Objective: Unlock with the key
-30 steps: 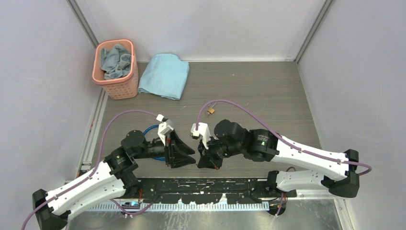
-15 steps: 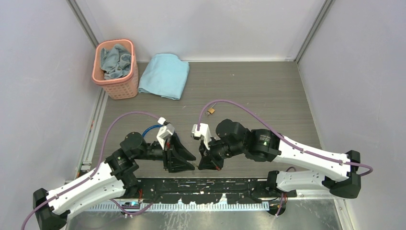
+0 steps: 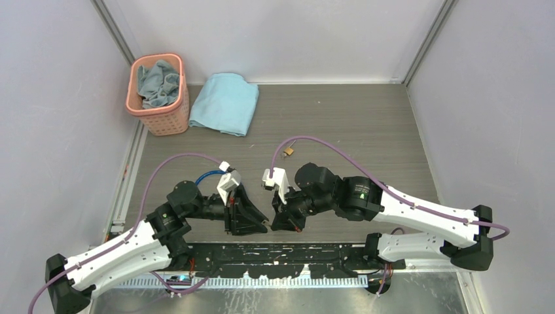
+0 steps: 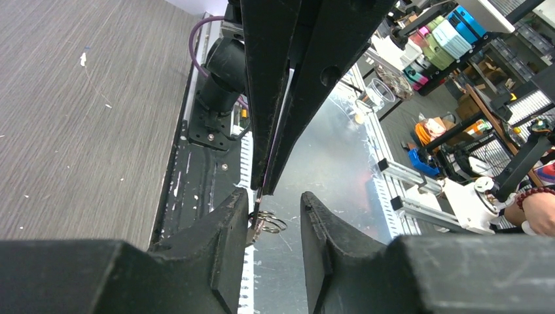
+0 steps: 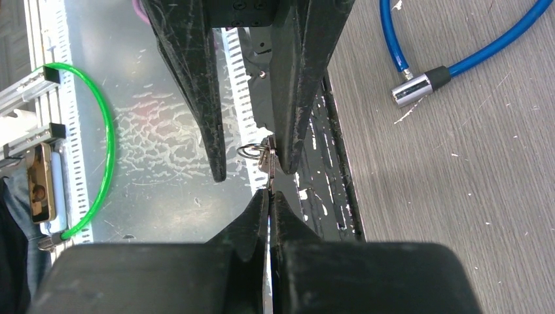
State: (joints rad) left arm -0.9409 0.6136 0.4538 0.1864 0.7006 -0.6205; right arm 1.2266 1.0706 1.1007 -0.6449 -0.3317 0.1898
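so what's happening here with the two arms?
The grippers meet tip to tip near the front edge of the table. The right gripper is shut on the small key, whose ring end sits between the open fingers of the left gripper. It looks like a handover or regrip. The brass padlock lies farther back, with no gripper on it.

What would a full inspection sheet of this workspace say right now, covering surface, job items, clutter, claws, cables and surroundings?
Surface: grey wood-grain table, a few white specks.
Job's things: key held in mid-air; small brass padlock lying mid-table, apart from both claws.
Clutter: pink basket holding crumpled cloth; light blue cloth beside it; blue cable with a silver end.
Claws: right claw shut on the key; left claw open around it.
Cables: purple cables arching above the table.
Surroundings: pale walls; lab racks beyond the near edge.
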